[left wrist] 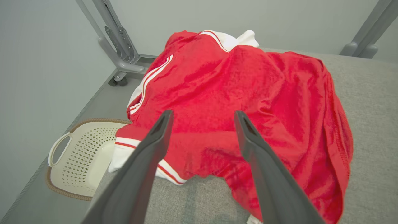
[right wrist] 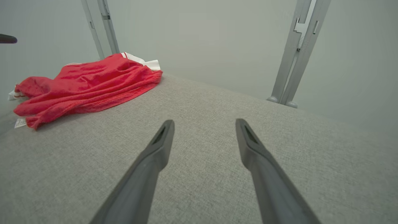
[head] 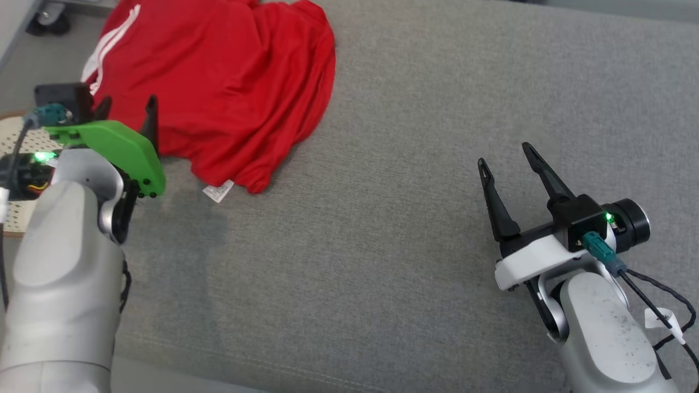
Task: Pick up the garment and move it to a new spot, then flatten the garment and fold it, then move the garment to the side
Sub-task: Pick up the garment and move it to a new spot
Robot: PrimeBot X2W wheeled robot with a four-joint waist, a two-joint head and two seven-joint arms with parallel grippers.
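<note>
1. Garment [head: 218,82]: a red jersey with white stripes, crumpled in a heap at the far left corner of the grey fabric-covered table [head: 382,245]. One white-trimmed part hangs off the left edge, above a pale perforated basket [left wrist: 77,155] on the floor. A white label [head: 218,191] pokes out at the near hem.
2. Left end effector [head: 128,101]: fingers apart, nothing held, pointed at the garment's near side. Contact with the cloth can't be told.
3. Right end effector [head: 504,154]: fingers apart, empty, over bare table well apart from the garment.
4. Step in hand, as I judge it: the first pick-up, with no grip made yet.
5. Next move likely calls for the left fingers to drop onto a thick fold, close, lift it clear, and carry it toward the open middle.
</note>
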